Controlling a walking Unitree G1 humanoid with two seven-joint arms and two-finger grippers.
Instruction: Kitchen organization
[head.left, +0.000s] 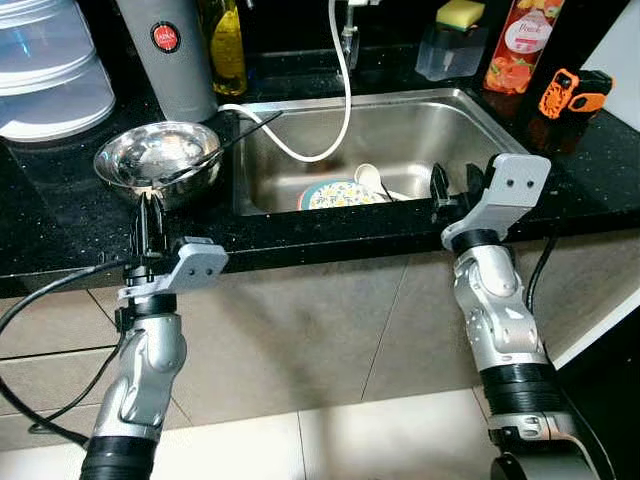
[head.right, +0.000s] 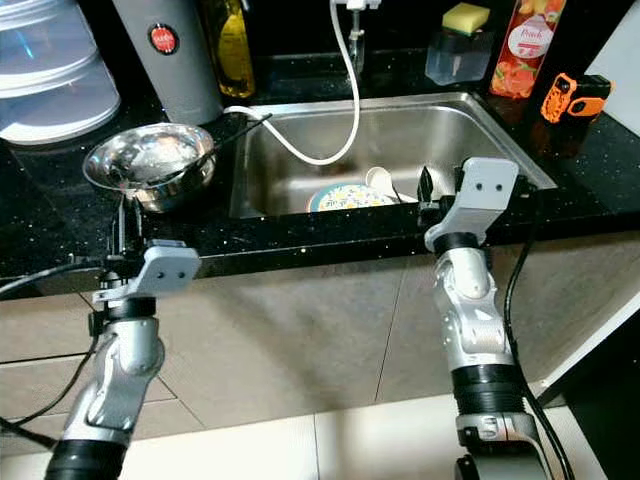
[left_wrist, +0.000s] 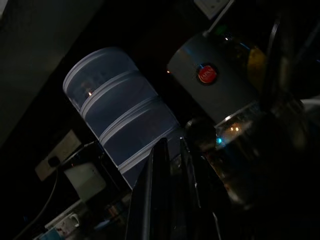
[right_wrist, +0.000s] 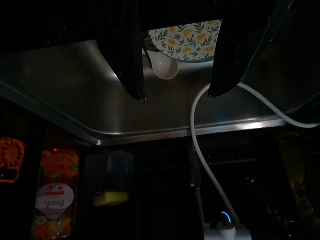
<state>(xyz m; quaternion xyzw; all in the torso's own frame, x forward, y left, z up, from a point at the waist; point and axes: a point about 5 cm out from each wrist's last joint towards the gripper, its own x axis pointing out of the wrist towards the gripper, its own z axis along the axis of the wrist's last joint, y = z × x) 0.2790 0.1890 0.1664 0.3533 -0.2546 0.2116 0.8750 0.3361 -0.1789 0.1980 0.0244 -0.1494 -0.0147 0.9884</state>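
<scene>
The right gripper, fingers spread wide, is hovering at the sink edge and should descend squarely over the patterned plate, while the left gripper, fingers nearly together, is waiting beside the steel bowl.

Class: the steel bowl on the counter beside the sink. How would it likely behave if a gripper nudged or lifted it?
The steel bowl looks thin and shiny, so probably light and slippery. Its rounded base on the smooth black counter suggests it would slide or rock. The utensil leaning inside could tip out.
</scene>
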